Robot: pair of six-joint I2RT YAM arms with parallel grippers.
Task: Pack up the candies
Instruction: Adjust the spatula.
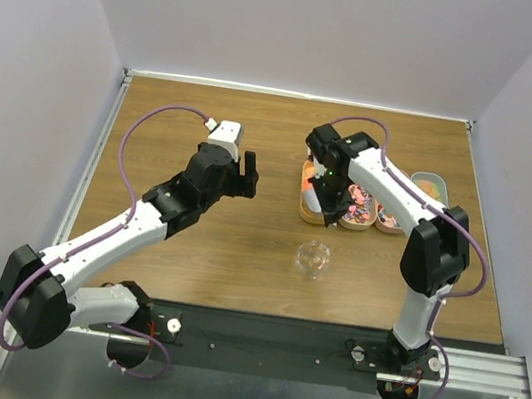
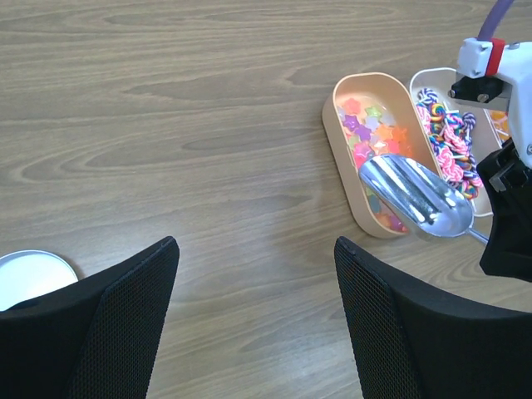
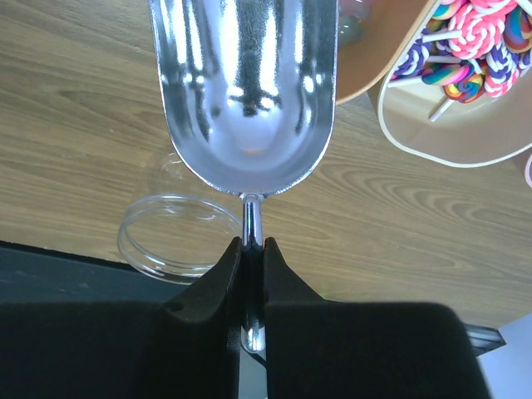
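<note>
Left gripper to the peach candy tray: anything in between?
Nothing: bare table from the left gripper to the peach tray of candies, seen in left wrist and top views.

- 2 white-and-black robot arms: left, right
- 1 shiny metal scoop
- 1 clear round plastic container
- 1 white round disc, only partly in view
- 4 oblong pastel trays, as far as the right arm lets them be counted
- tiny multicoloured candies: too many to count
- swirled striped lollipops: a heap, not countable

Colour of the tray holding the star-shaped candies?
Peach-orange tray; the left wrist view shows it best.
</note>
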